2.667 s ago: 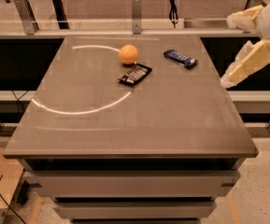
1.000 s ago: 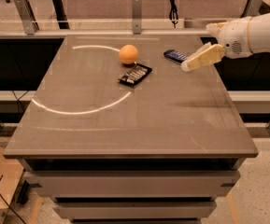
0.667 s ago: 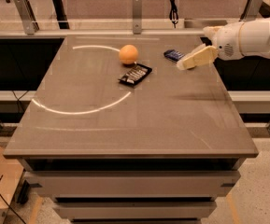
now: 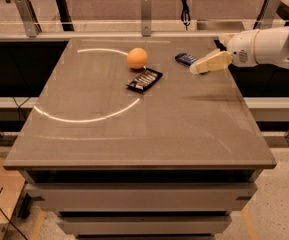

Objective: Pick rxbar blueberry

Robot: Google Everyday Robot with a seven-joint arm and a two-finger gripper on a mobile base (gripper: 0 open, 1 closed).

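The white arm [image 4: 269,46] reaches in level from the right edge, high in the view — its pale gripper [image 4: 206,64] points left and slightly down

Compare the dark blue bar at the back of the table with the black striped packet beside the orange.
The rxbar blueberry is dark blue with pale print; the black packet has pale stripes. The rxbar blueberry looks smaller than the black packet. The rxbar blueberry lies farther back and right, with the end effector hovering at its right end; the black packet sits just in front of the orange. Both lie flat on the table.
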